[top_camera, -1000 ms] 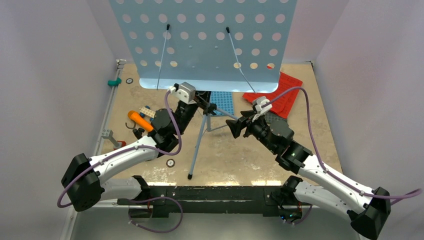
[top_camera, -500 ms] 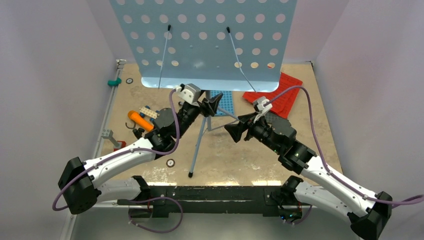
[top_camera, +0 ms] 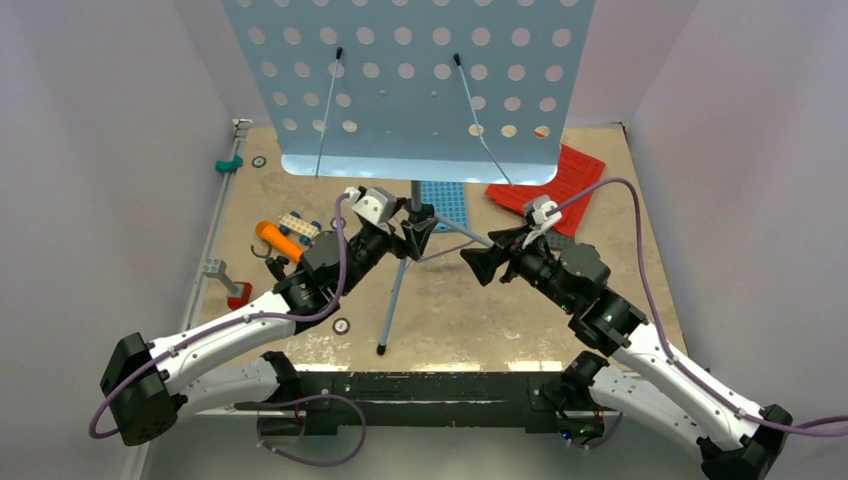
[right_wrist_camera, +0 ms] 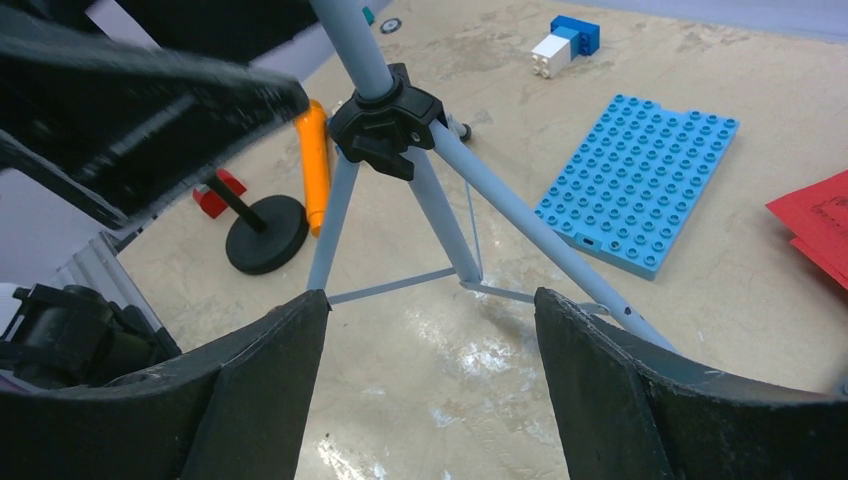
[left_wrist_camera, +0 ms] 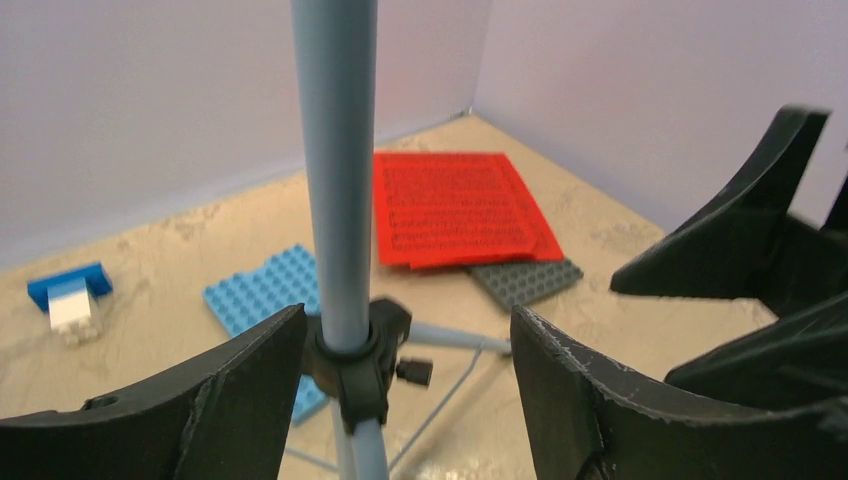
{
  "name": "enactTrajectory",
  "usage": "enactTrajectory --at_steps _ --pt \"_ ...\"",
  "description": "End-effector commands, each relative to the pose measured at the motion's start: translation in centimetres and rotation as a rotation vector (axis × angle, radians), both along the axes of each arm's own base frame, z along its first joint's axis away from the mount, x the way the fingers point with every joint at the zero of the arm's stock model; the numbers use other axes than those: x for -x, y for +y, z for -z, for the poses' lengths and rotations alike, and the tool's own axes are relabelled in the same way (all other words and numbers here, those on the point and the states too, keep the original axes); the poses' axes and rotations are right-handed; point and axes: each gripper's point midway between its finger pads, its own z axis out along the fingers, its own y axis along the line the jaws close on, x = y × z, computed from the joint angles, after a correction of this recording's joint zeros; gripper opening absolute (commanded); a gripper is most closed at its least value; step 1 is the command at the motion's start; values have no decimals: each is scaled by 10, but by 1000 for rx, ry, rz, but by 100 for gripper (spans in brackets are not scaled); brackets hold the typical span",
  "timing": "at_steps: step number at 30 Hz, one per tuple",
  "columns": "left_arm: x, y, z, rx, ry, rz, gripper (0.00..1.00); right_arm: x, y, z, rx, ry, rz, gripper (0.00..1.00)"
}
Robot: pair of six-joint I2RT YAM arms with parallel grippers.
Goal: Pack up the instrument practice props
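Left tool (left_wrist_camera: 405, 322) wide astride stand (left_wrist_camera: 335, 150), apparently clear, right tool (right_wrist_camera: 432, 300) wide

Blue studded plate (right_wrist_camera: 640, 180) lying flat mid-bench (top_camera: 470, 310), grey plate (left_wrist_camera: 525, 280) just right of it, little brick car (top_camera: 300, 225) over left, green bit (top_camera: 230, 163) far-left edge.

One music stand (top_camera: 400, 80), one microphone (top_camera: 278, 240), one red page stack (left_wrist_camera: 450, 205), one blue plate (right_wrist_camera: 640, 180), one grey plate (left_wrist_camera: 525, 282).

Music stand (top_camera: 400, 155) centre; microphone (top_camera: 280, 241) left of it; sheet-music pages (top_camera: 575, 185) right rear
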Motion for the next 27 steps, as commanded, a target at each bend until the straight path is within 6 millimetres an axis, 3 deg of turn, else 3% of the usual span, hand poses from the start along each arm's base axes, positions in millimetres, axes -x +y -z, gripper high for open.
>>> enactTrajectory --at_steps 1,5,13,18,27 --pt "12 4 41 -20 123 19 79 9 -7 12 -17 30 -8 80" --pt "25 6 56 -19 171 39 81 5 -9 7 -64 41 -4 81" --pt "52 22 74 56 246 29 82 -7 12 -64 -289 -100 -269 81" --pt "62 38 89 69 292 7 81 -25 26 -101 -263 -325 -364 80" --pt "74 47 107 54 379 5 80 -54 48 -129 -262 -535 -513 80"
